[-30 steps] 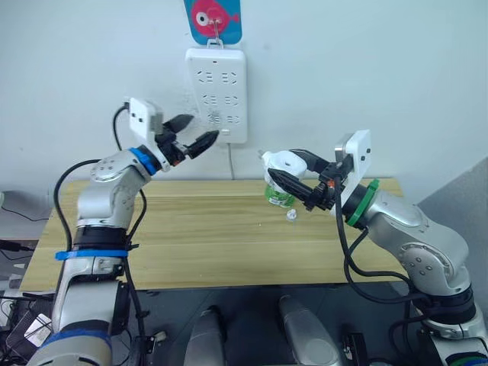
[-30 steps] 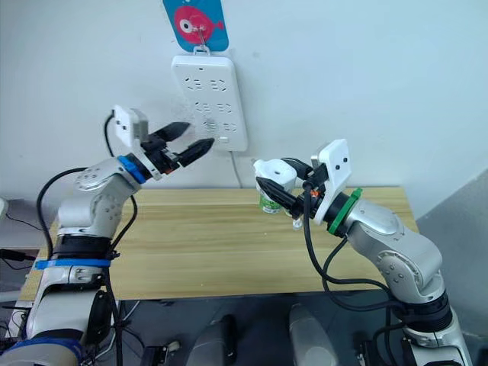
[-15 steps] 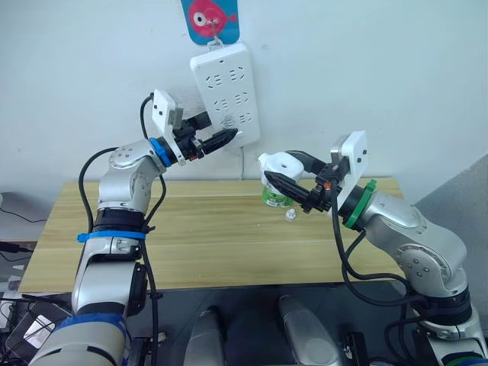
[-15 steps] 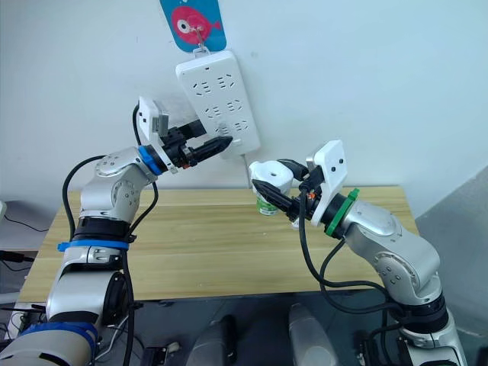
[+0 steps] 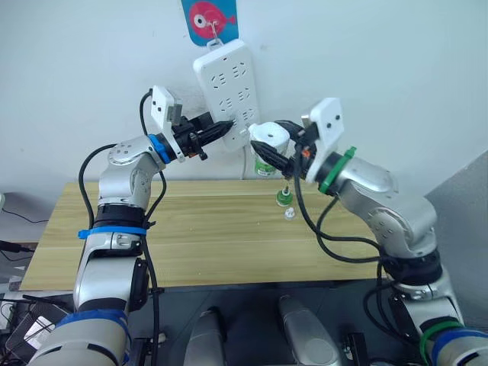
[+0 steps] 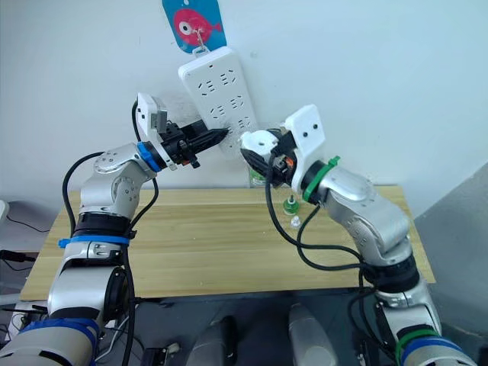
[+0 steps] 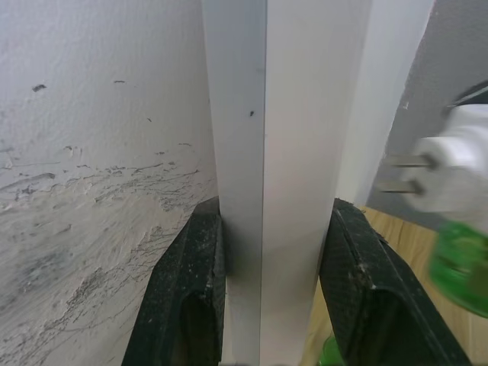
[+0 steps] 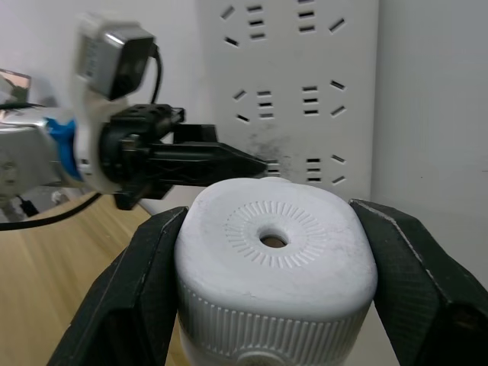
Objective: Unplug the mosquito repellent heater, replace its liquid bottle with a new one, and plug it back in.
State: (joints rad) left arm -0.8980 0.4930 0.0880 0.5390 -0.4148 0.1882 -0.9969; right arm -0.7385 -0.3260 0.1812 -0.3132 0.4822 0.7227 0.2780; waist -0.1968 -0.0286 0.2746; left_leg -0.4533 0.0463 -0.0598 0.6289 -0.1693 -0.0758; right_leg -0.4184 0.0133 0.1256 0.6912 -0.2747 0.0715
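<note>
The white power strip (image 5: 227, 82) hangs tilted on the wall. My left gripper (image 5: 222, 127) is shut on its lower edge, with one black finger (image 7: 191, 282) on each side of the strip (image 7: 293, 152). My right gripper (image 5: 274, 149) is shut on the mosquito repellent heater (image 8: 274, 252), which it holds up just beside the strip's lower end. The heater's two prongs (image 7: 404, 174) point at the strip. A green bottle (image 5: 264, 168) sits under the heater, its top hidden inside the unit. Its liquid bottle (image 5: 284, 197), green with a thin dark stem, stands on the table.
The wooden table (image 5: 191, 244) stands against the white wall below both arms. A tiny clear cap (image 5: 290, 214) lies beside the standing bottle. A blue card with a pink fish (image 5: 209, 15) hangs above the strip. A white cable (image 5: 244, 162) drops from the strip's lower end.
My left gripper reached the strip, tilted it and closed on its lower edge. The right arm lifted the heater from above the table up to the strip.
</note>
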